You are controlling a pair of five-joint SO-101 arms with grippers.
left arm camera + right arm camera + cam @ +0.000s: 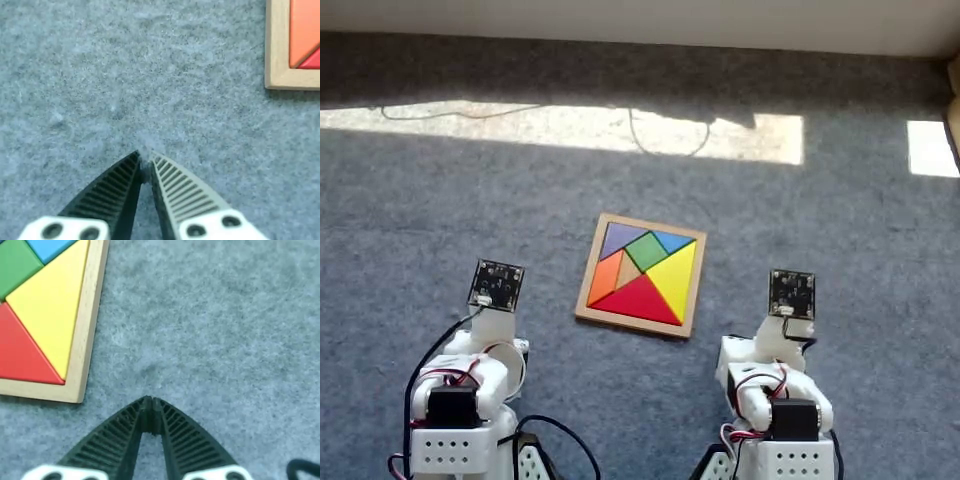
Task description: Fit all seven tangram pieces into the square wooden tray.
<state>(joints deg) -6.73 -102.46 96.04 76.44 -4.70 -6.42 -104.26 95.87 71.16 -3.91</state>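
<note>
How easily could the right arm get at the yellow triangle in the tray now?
Probably yes. The right pincer, shut, hangs over bare carpet beside the tray, and nothing lies between it and the yellow triangle. The piece sits tight in the tray, so gripping it may be harder.

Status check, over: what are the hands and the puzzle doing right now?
Left hand shut, empty, over carpet. Right hand same. Tray holds all seven pieces. Cable lies beyond tray, apart.

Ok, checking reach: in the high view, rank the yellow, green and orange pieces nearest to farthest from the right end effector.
1. Yellow triangle, right side of the tray.
2. Green piece, upper middle.
3. Orange piece, left side.
</note>
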